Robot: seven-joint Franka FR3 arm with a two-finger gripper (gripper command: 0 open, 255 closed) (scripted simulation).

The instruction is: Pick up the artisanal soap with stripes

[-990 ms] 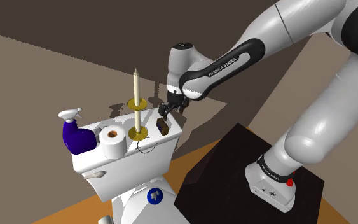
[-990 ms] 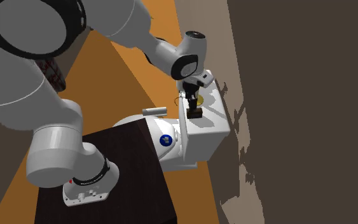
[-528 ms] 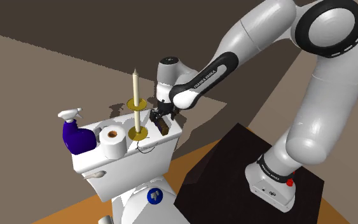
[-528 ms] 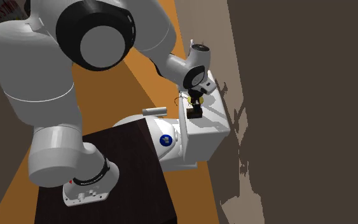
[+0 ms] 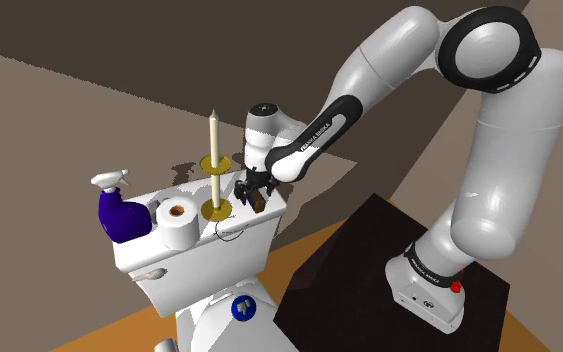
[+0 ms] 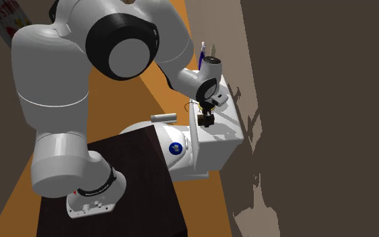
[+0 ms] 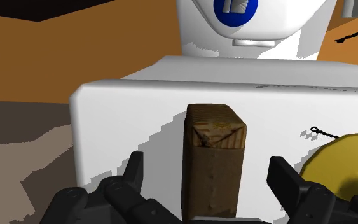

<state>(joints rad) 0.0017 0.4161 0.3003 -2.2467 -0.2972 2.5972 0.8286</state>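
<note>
Your released claw [image 7: 207, 167] is straddling the upright soap [image 7: 214, 143]; closing unevenly is risking tipping it off the tank lid [image 7: 120, 108] toward the shoulder view's 3 o'clock.

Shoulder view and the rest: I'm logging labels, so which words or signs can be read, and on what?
"FRANKA EMIKA": on the arm's dark forearm.
Blue round badge on the toilet: a white symbol, no letters.
Poster at the second exterior view's upper left: red marks, too small to read.
</note>
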